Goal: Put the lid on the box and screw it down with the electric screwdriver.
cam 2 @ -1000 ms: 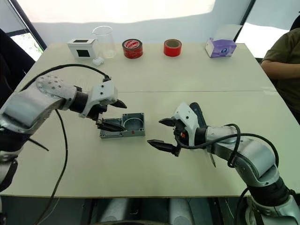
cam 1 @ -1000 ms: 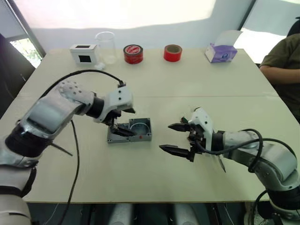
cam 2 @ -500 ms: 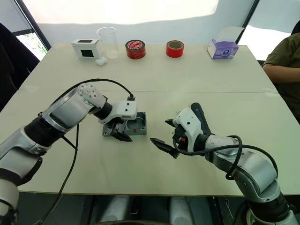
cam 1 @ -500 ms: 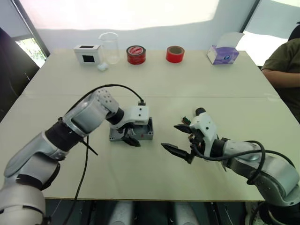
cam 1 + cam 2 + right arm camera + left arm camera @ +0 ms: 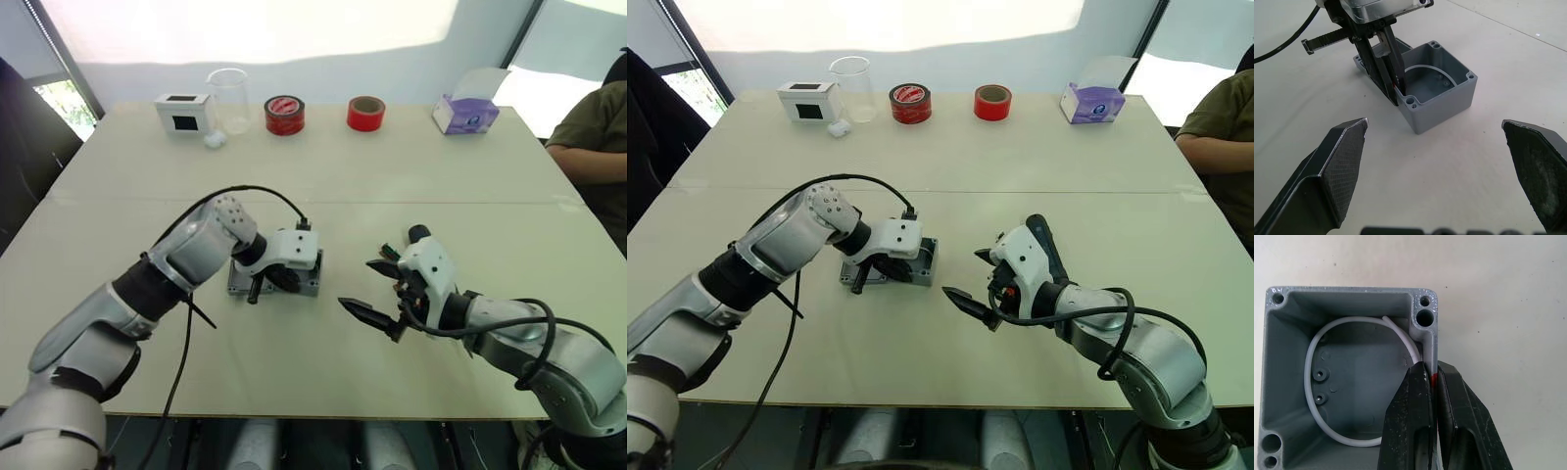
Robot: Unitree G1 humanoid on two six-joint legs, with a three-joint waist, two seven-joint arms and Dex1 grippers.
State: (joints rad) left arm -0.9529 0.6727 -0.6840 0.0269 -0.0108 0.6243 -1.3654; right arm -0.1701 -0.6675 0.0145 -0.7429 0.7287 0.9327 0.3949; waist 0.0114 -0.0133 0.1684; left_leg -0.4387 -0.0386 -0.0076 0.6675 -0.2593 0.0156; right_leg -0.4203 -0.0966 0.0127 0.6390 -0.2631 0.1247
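Observation:
The box (image 5: 1352, 382) is a deep grey housing standing open side up at the table's middle, with a white ring lying inside. My left gripper (image 5: 1431, 366) is shut on the box's wall, one finger inside and one outside, right at the small red mark. The lid (image 5: 1359, 61) lies flat against the box's left side, mostly hidden by that gripper. To the right of the box (image 5: 310, 278) my right gripper (image 5: 358, 284) stands wide open with nothing in it, a short gap away. Behind it the black end of the electric screwdriver (image 5: 1038, 240) sticks out from under the right arm.
Along the far edge stand a white box with a black window (image 5: 184, 113), a clear beaker (image 5: 227, 98), two red tape rolls (image 5: 284, 115) (image 5: 365, 113) and a purple tissue box (image 5: 465, 113). A person (image 5: 593, 137) sits at the right edge.
My left gripper's fingers have closed from wide open onto the box's wall. The right gripper has stayed open and almost still.

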